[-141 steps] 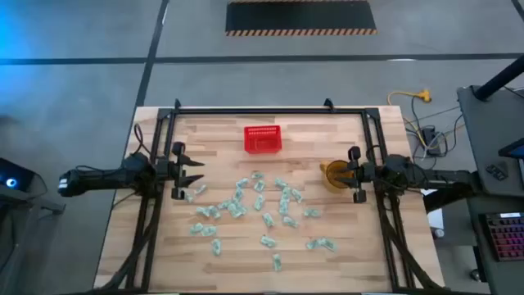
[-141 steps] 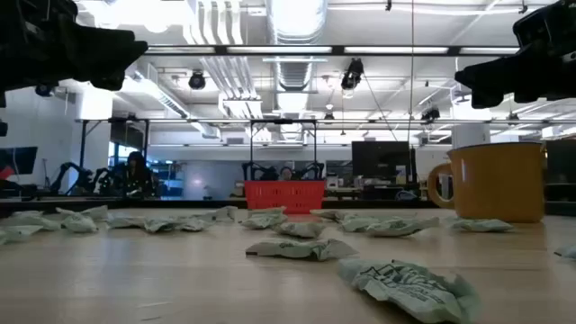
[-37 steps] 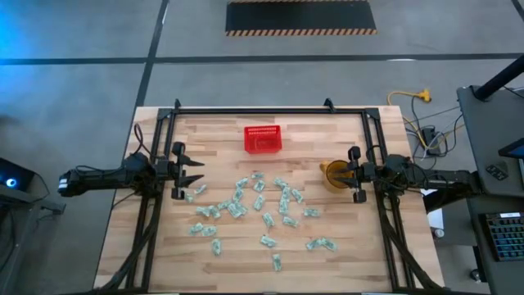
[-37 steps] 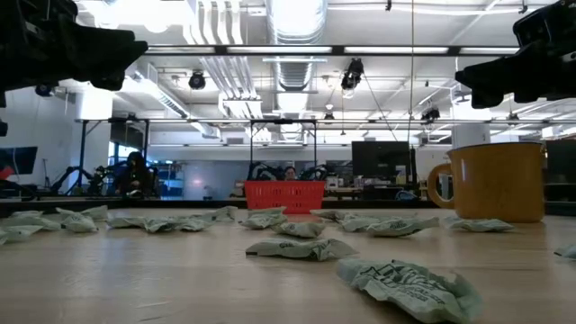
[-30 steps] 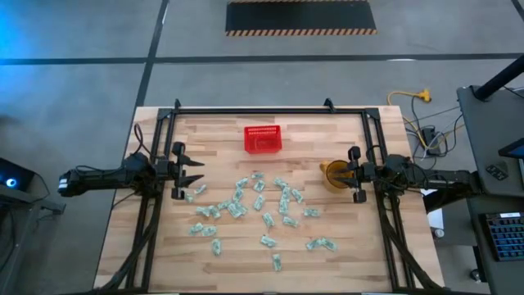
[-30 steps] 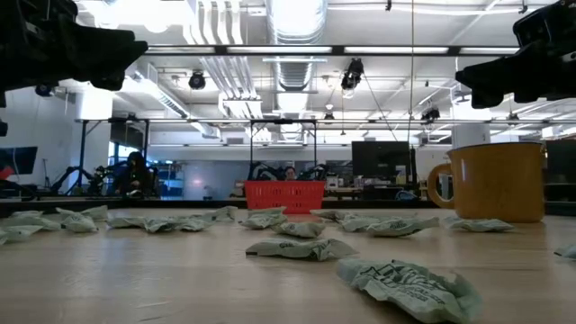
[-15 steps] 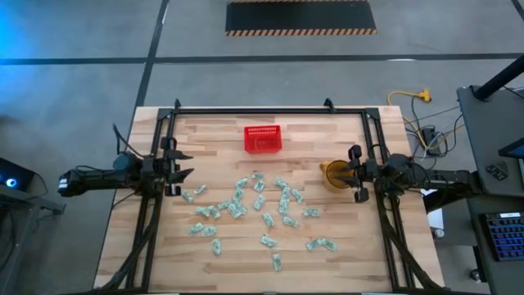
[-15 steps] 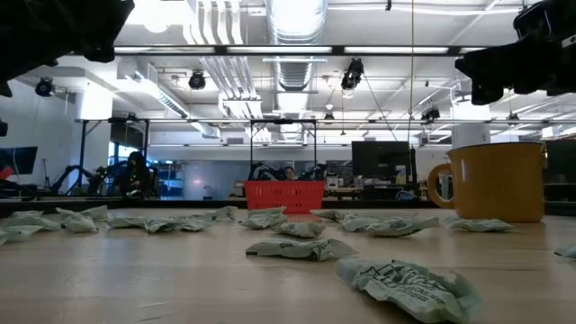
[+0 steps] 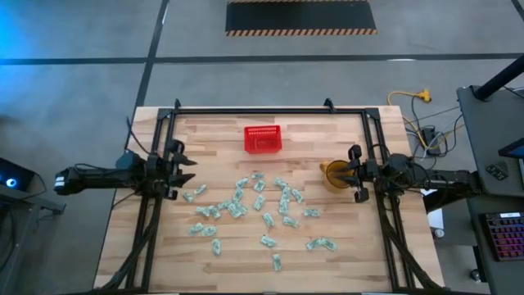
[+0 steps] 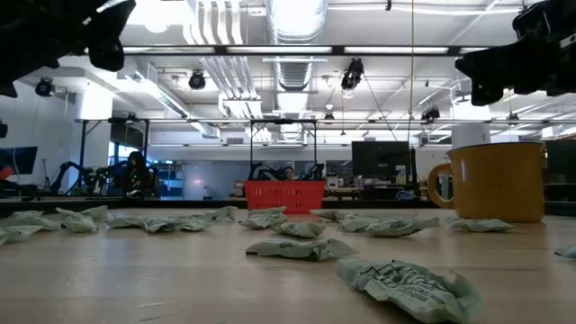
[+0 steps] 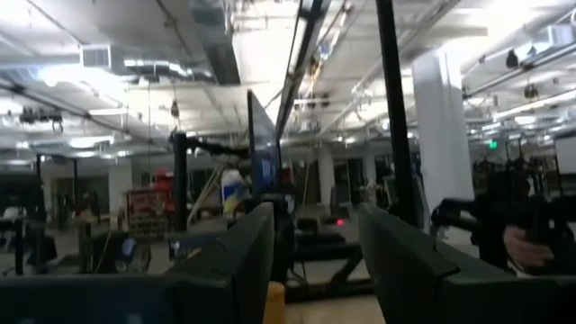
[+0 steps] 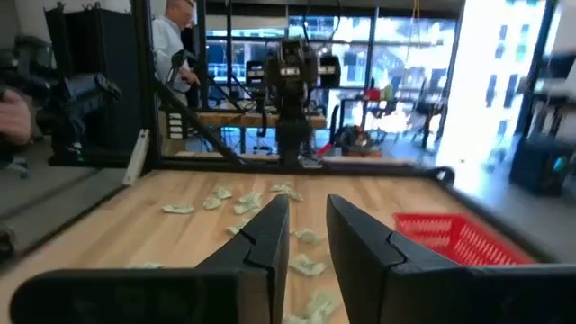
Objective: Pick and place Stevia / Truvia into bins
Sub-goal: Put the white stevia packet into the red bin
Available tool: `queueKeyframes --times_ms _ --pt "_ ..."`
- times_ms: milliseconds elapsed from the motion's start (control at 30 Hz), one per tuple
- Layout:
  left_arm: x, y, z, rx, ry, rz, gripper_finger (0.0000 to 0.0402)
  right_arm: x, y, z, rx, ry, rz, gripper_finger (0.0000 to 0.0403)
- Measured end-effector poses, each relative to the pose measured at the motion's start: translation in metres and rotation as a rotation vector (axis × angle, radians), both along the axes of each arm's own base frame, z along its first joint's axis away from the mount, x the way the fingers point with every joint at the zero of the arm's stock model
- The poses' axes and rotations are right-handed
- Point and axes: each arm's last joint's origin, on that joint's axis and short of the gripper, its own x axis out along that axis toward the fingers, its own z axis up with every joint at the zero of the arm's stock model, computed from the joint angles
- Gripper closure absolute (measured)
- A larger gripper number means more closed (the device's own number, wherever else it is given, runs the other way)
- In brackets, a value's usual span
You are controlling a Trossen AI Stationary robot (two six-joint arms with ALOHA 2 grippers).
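Stevia sachets (image 9: 260, 202) lay spread over the middle of the wooden table (image 9: 221, 139), pale green and white, and about two dozen could be counted from above, though some lay too close together to count for sure. None of them could be seen in the one red basket (image 9: 262, 138), which stood alone near the far edge of the table, well apart from the sachets. One yellow mug (image 9: 333, 175) stood on the right side of the table, just beside the right gripper (image 9: 354, 174). That gripper hung above the table with a narrow gap between its two fingers (image 12: 261, 234), and it held nothing. The left gripper (image 9: 177, 168) was up in the air at the left edge of the table, tilted upward toward the ceiling of the room. Its two fingers (image 11: 243, 256) stood apart with a wider gap, and nothing was between them. In the room beyond the table, one person (image 12: 171, 40) in a pale shirt stood by some dark frames.
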Motion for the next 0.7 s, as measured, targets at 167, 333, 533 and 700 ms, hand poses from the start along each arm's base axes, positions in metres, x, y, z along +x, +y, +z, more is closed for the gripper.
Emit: queueKeyframes --times_ms 167,333,533,700 --pt "0.004 0.000 -0.003 -0.021 0.044 -0.006 0.0253 -0.001 0.000 0.008 -0.121 -0.090 -0.016 0.0335" --pt "0.008 0.002 -0.006 -0.053 0.079 0.034 0.0253 -0.002 0.000 0.011 0.008 -0.111 0.003 0.0335" --pt "0.012 0.001 -0.011 -0.181 0.134 -0.034 0.0253 -0.002 0.000 0.012 0.068 -0.117 0.018 0.0335" --pt "0.021 -0.007 -0.022 -0.085 0.253 -0.228 0.0253 -0.002 0.003 0.011 0.132 -0.102 0.108 0.0335"
